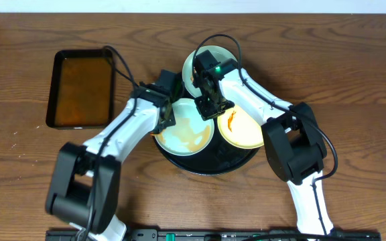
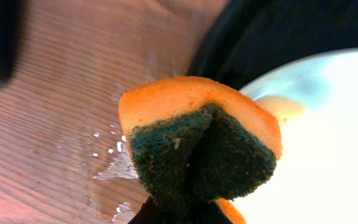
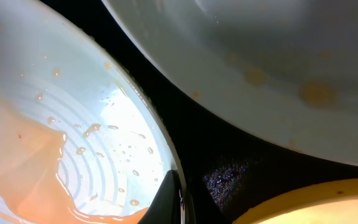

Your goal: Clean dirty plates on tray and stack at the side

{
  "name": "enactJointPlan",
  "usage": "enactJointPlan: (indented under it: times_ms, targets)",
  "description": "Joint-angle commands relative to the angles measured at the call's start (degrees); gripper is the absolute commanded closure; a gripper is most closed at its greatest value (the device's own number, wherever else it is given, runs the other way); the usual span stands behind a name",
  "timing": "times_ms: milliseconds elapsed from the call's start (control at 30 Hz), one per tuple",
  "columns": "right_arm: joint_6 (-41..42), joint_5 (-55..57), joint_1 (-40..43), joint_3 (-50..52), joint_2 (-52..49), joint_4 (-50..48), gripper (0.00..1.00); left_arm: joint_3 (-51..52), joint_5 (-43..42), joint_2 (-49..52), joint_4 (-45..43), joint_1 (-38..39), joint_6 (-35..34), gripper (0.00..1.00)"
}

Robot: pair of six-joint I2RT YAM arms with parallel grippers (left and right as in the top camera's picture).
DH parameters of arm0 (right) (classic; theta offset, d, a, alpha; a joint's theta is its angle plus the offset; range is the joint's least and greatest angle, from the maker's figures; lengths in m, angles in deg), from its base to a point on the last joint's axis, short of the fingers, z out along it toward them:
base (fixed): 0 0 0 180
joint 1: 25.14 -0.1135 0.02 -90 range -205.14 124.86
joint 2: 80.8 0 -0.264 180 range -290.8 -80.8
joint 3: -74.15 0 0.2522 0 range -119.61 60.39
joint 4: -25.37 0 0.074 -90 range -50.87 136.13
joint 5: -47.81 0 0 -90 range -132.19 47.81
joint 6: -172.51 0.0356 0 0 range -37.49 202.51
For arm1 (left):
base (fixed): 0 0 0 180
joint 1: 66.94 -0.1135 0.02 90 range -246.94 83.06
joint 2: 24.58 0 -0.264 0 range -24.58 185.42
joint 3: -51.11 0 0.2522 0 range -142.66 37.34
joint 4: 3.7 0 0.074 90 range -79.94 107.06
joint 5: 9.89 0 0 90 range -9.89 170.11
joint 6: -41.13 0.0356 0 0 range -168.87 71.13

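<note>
The wooden table (image 1: 354, 53) fills the overhead view, and in the left wrist view it is wet with droplets beside the tray. Two white-and-black arms reach in from the near edge and meet over the middle. The tray (image 1: 210, 163), round and glossy black, sits at the centre. A rectangular tray (image 1: 80, 88) of brown liquid lies well apart to the left. Three plates crowd together. The front mint plate (image 1: 186, 134) lies on the left of the tray, with a watery orange film pooled across it and droplets on its ribbed surface in the right wrist view. The yellow plate (image 1: 245, 130) lies on the right of the tray, just beside the front mint plate, with an orange smear. The back mint plate (image 1: 191, 67) is at the tray's far edge, with faint orange spots; how much of it rests on the tray I cannot tell. The left gripper (image 1: 165, 118) is clamped on a folded sponge (image 2: 201, 146), orange with a dark green scouring face, at the left rim of the front mint plate. The right gripper (image 3: 178, 200) is closed, its tip at the front mint plate's rim, over the black gap between the three plates; whether it pinches that rim I cannot tell.
</note>
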Motion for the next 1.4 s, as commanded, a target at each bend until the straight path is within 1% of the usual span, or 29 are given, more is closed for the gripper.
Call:
enactJointPlan:
  times_ms: [0,167,233,333,433,533,600,733,767,833,933,1000,1233,1367]
  targets:
    - [0.8,1.4,-0.7,0.9,-0.7,-0.1,0.99,-0.4,-1.4,-1.7,-0.7,-0.4,0.5,0.93]
    - [0.8,1.4,-0.7,0.9,-0.7,-0.1,0.99,2.3,-15.9,-0.3,-7.6,-0.2,0.3,0.92]
    - [0.8,1.4,-0.7,0.9,-0.7,-0.1,0.99,3.3,-19.9,0.8,-10.2,0.2,-0.1,0.93]
    - [0.8,1.4,-0.7,0.9,-0.7,-0.1,0.99,4.9,-21.0,3.2,-12.2,1.4,-2.8,0.93]
    - [0.8,1.5,-0.7,0.9,-0.7,0.2,0.99,5.3,-20.9,5.4,-11.4,1.8,-2.9,0.93]
    - [0.8,1.4,-0.7,0.9,-0.7,0.2,0.99,5.3,-18.9,6.5,-9.7,1.7,-1.7,0.92]
    - [0.8,1.4,-0.7,0.9,-0.7,0.2,0.99,5.3,-14.7,6.5,-7.8,1.7,-1.6,0.92]
    - [0.8,1.4,-0.7,0.9,-0.7,0.2,0.99,5.2,-3.3,6.4,-4.5,1.5,-1.6,0.93]
    - [0.8,1.4,-0.7,0.9,-0.7,0.2,0.99,4.9,0.9,6.4,-3.2,1.4,-1.5,0.93]
    - [0.8,1.4,-0.7,0.9,-0.7,0.2,0.99,3.8,5.9,6.3,-1.0,1.4,-0.1,0.92]
    - [0.8,1.4,-0.7,0.9,-0.7,0.2,0.99,1.3,10.9,6.1,1.8,1.4,1.9,0.93]
    - [0.8,1.4,-0.7,0.9,-0.7,0.2,0.99,-0.8,12.5,5.0,3.4,1.4,2.1,0.92]
    - [0.8,1.5,-0.7,0.9,-0.7,0.2,0.99,-1.9,12.0,0.0,3.2,1.5,1.8,0.93]
    - [0.8,1.4,-0.7,0.9,-0.7,0.1,0.99,-1.9,7.5,-0.5,3.0,1.4,1.8,0.93]
